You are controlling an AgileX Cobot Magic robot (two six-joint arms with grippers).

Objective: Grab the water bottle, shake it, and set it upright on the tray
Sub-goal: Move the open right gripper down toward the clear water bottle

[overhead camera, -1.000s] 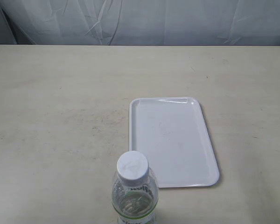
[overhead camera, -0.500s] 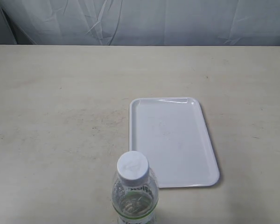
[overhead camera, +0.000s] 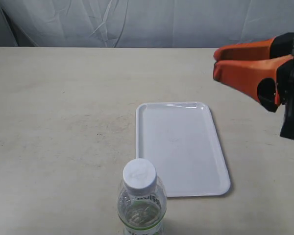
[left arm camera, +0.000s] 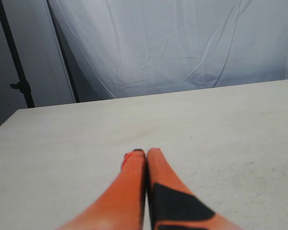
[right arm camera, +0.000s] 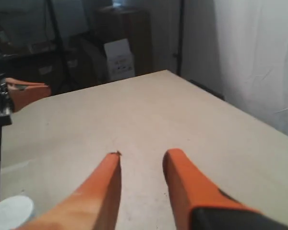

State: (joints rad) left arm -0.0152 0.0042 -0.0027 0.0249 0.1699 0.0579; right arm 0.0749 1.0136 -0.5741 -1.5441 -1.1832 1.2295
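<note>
The water bottle [overhead camera: 141, 203] stands upright at the table's near edge, with a white cap, a clear body and a green-edged label. Just right of it and farther back, the white tray [overhead camera: 220, 147] lies flat with nothing on it. My right gripper [overhead camera: 215, 62] hangs in the air above the table beyond the tray's far right corner, well away from the bottle. Its orange fingers are open and hold nothing [right arm camera: 145, 155]. My left gripper [left arm camera: 140, 152] is out of the exterior view. It is shut, its fingers pressed together over bare table.
A white cloth backdrop [overhead camera: 147, 22] hangs behind the table's far edge. In the right wrist view, orange fingers [right arm camera: 31, 93] of the other arm show across the table. Boxes and dark stands sit beyond the table.
My right gripper has come into the exterior view from the right, where no arm showed before. The bottle and tray have not moved.
</note>
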